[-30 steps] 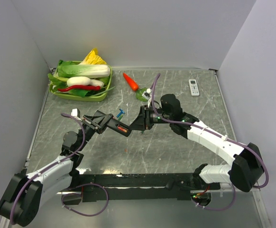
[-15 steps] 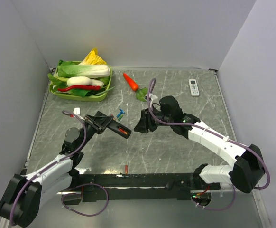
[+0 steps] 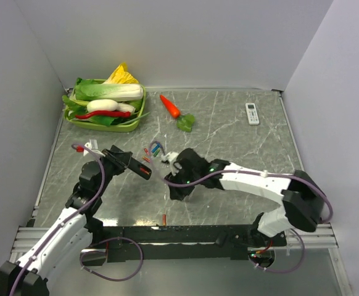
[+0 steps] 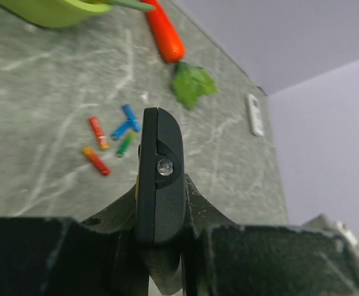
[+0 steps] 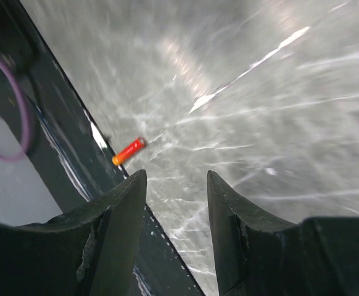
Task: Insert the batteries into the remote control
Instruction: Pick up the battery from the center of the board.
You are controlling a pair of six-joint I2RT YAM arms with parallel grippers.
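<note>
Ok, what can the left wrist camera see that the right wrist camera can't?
Only the left wrist view: the black remote control held up close, a bunch of batteries, the carrot and the white remote. Only the right wrist view: one lone battery and a purple cable. Both: the grey marbled table.

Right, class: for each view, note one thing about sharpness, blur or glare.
Top external: evenly lit, sharp. Left wrist: the remote control is crisp, the batteries beyond slightly soft. Right wrist: table smeared by blur, with streaky glare; the right gripper looks sharper.
</note>
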